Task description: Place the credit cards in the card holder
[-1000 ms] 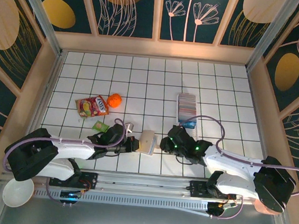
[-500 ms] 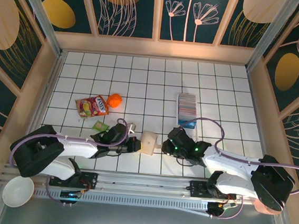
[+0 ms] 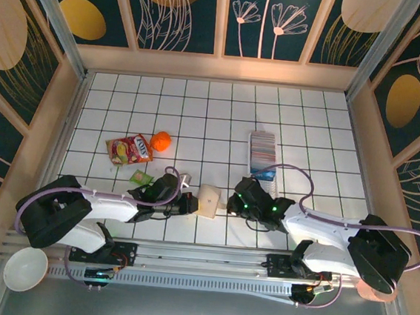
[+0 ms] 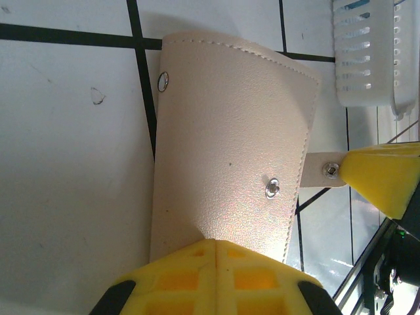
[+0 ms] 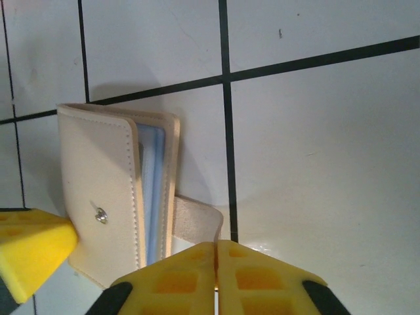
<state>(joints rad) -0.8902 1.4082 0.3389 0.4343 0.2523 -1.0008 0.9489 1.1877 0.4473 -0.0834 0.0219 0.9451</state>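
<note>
Right tool pinches card holder

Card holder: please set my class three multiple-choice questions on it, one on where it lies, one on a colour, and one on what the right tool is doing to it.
1. The card holder lies:
A) in the white tray
B) between the left tool and the right tool
C) beside the bowl

2. Its inside lining is:
A) red
B) green
C) light blue

3. The right tool is:
A) shut on the snap tab
B) wide open over the white tray
C) holding the orange ball

Answers:
1 B, the top view shows a tool at each side of it.
2 C, the right wrist view shows pale blue between the beige covers.
3 A, its yellow fingertips meet at the tab's end.
</note>
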